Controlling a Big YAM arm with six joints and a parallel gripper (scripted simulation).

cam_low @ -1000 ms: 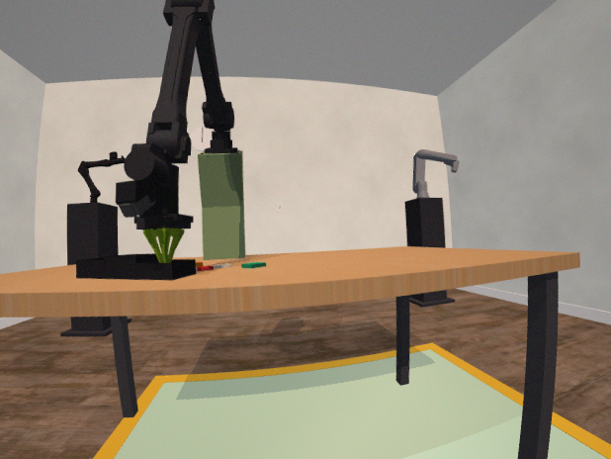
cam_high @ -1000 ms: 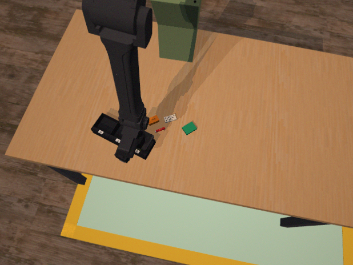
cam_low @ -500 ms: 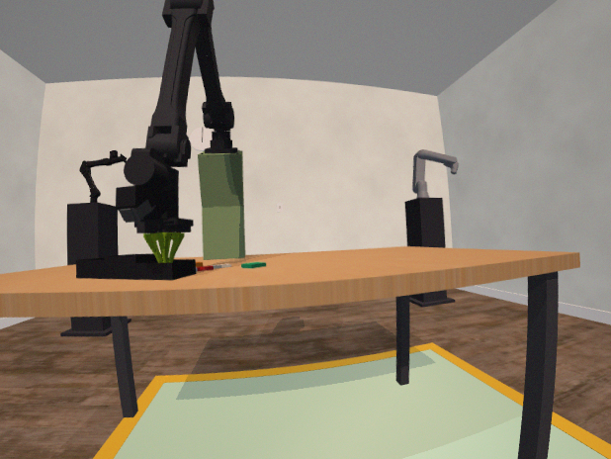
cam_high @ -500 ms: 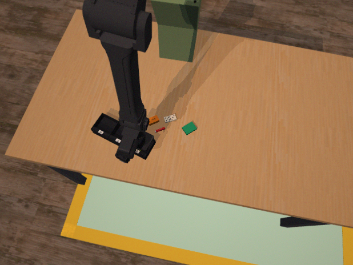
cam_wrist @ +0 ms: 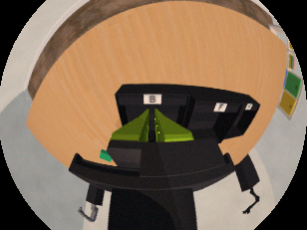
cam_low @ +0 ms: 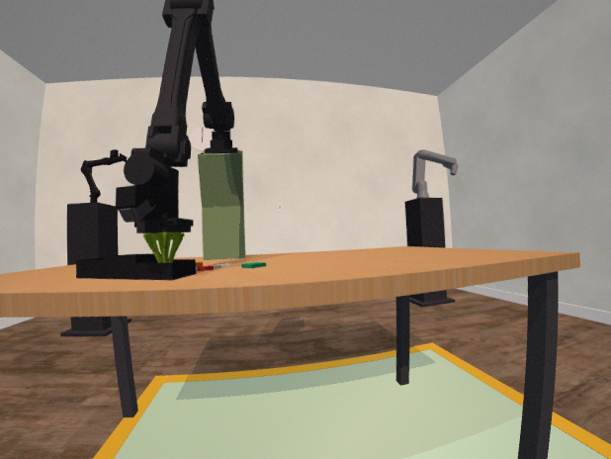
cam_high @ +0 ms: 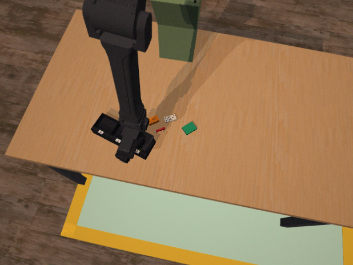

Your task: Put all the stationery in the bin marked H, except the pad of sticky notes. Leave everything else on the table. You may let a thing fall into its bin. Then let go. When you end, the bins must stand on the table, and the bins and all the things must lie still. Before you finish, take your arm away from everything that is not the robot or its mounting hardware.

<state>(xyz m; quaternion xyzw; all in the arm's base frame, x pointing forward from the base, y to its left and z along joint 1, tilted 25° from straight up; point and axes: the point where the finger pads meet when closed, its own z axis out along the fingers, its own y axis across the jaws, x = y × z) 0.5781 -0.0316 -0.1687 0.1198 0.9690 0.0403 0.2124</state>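
Three black bins (cam_high: 114,132) stand in a row at the table's front left, each with a small white label, two of them reading B and F. My gripper (cam_low: 163,249) has green fingers, is shut, and reaches down into the end bin nearest the loose things. In the wrist view the fingertips (cam_wrist: 154,129) sit over that bin (cam_wrist: 153,103), and I see nothing between them. On the table beside the bins lie an orange block (cam_high: 153,120), a red pen (cam_high: 160,129), a white domino (cam_high: 170,117) and a green pad (cam_high: 189,128).
A tall green pedestal (cam_high: 177,28) stands at the back of the table and carries the arm. The arm's black links (cam_high: 125,71) hide part of the bins in the top view. The table's front edge runs just in front of the bins.
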